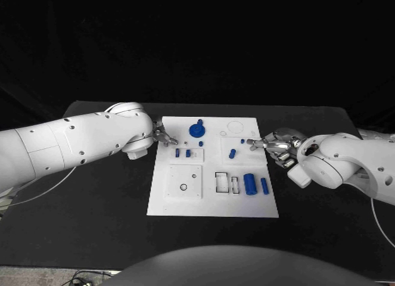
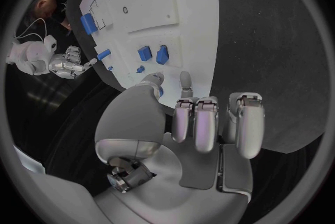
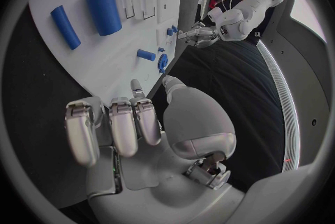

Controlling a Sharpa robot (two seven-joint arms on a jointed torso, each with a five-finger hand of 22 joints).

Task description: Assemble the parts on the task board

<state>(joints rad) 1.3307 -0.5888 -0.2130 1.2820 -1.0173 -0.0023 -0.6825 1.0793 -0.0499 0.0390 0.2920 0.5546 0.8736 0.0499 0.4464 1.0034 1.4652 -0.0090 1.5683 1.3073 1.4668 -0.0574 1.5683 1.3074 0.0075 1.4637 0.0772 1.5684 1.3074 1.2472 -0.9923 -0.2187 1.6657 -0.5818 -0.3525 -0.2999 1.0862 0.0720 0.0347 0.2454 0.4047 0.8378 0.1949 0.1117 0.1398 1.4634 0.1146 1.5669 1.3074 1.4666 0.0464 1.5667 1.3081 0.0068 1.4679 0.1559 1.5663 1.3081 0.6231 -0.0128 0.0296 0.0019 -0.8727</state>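
Observation:
The white task board [image 1: 212, 199] lies mid-table with blue parts on it. A round knob [image 1: 197, 129] stands near its far edge. Two short pegs [image 1: 183, 153] stand side by side, and a small peg [image 1: 232, 153] lies to their right. A thick cylinder [image 1: 249, 185] and a thinner one [image 1: 264, 186] lie near the front right. My left hand [image 1: 163, 137] hovers at the board's left edge, thumb and one finger [image 2: 185, 81] apart, holding nothing. My right hand [image 1: 274, 147] is at the right edge, one finger [image 3: 137, 90] pointing at the board, its grasp empty too.
Two rectangular slots [image 1: 223, 182] and a square plate with small holes [image 1: 184, 179] mark the board's front half, and a ring outline [image 1: 236, 126] its far right corner. Black table [image 1: 94, 208] surrounds the board. White cables trail at the left and right edges.

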